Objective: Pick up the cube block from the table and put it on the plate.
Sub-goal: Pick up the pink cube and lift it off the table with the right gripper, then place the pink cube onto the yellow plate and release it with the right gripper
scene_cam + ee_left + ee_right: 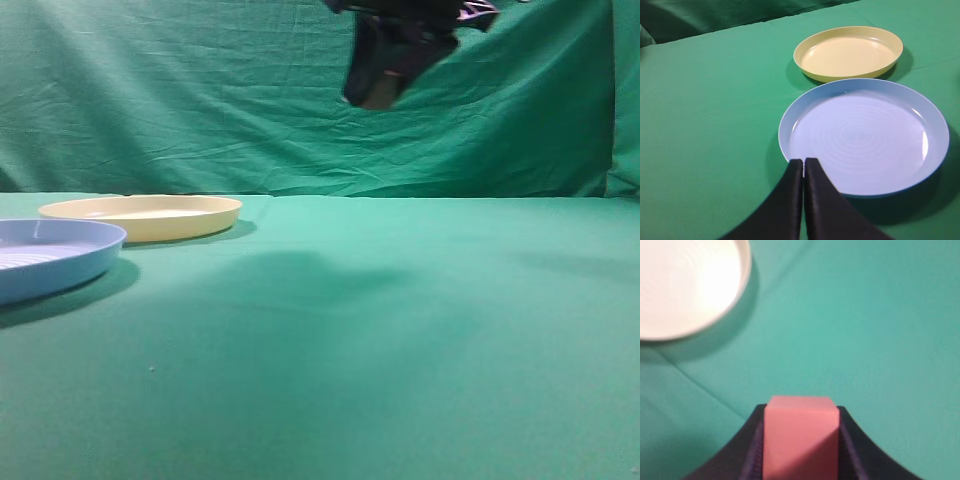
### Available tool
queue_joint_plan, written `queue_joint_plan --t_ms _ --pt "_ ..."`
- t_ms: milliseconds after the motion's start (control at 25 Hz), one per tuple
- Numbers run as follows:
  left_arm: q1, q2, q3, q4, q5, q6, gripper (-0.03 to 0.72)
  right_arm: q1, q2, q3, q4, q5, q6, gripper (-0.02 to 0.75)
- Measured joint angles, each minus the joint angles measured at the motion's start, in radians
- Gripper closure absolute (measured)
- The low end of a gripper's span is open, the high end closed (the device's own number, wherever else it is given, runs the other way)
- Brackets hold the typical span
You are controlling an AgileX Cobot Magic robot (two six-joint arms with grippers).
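My right gripper (pixel 800 411) is shut on the pinkish-red cube block (pixel 800 440), which fills the gap between its black fingers. In the exterior view this gripper (pixel 385 75) hangs high above the green table (pixel 420 340), right of centre; the block is not clear there. The cream-yellow plate (pixel 150 226) lies empty at the far left of the table and shows in the left wrist view (pixel 840 78). A pale, washed-out plate (pixel 742 285) sits at the upper left of the right wrist view, well away from the block. My left gripper (pixel 804 161) is shut and empty.
A light blue plate (pixel 60 268) lies empty at the left edge, in front of the cream-yellow one. In the left wrist view its near rim (pixel 785 125) is just under my left fingertips. A wrinkled green backdrop (pixel 200 100) hangs behind the table.
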Motion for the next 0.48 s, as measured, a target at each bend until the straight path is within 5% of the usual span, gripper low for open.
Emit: queue_joint_plan --t_ms 200,480 --pt "0.000 0.000 0.000 0.000 0.000 0.000 0.688 0.116 0.232 -0.354 0.000 0.079 -0.001 0.505" --pt "0.000 0.000 0.000 0.000 0.000 0.000 0.688 0.203 0.520 -0.649 0.004 0.032 -0.003 0.505"
